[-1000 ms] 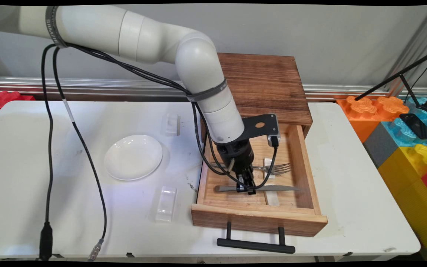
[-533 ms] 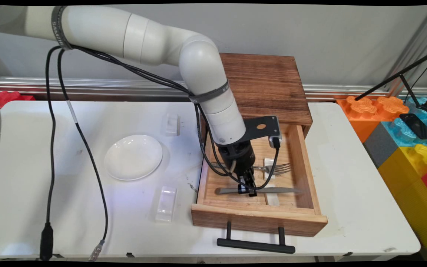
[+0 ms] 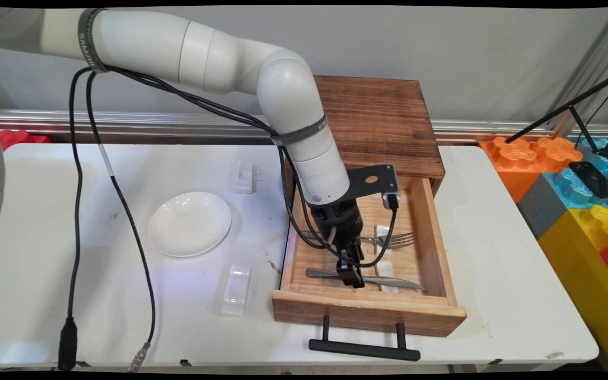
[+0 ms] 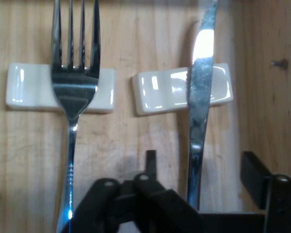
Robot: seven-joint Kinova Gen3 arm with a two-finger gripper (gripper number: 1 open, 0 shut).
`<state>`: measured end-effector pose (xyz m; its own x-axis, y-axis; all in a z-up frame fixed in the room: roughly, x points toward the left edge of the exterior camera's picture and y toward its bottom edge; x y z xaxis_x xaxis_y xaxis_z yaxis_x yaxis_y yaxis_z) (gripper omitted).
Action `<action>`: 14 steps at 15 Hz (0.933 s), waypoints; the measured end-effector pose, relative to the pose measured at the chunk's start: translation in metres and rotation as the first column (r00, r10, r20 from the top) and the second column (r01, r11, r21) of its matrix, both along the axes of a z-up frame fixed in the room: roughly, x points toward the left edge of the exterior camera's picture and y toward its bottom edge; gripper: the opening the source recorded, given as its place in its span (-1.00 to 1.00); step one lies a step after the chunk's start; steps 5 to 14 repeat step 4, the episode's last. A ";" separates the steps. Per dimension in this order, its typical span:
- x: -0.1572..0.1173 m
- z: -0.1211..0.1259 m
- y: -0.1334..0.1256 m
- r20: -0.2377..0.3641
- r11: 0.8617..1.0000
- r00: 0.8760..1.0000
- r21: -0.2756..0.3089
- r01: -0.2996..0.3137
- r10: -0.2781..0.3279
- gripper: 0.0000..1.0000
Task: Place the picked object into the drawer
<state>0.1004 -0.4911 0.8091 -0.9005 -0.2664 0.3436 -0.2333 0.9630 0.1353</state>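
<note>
Straddling one knife (image 4: 200, 104), the pincer (image 4: 198, 167) neighbours one fork (image 4: 73, 87), two rests (image 4: 182, 90).

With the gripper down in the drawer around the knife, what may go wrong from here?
1. The gripper is open around the knife, which sits nearer one finger; closing might push it sideways.
2. The knife lies tilted on its white rest, so it could slide off.
3. The fork and the drawer front are close; the hand might bump them.

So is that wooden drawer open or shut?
Open. The drawer is pulled out toward its black handle, showing a fork and knife lying inside.
</note>
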 end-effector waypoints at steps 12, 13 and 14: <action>0.005 0.001 -0.004 0.004 1.000 1.000 0.001 -0.007 0.007 1.00; 0.005 0.001 -0.004 0.004 1.000 1.000 0.001 -0.007 0.007 1.00; 0.005 0.001 -0.004 0.004 1.000 1.000 0.001 -0.007 0.007 1.00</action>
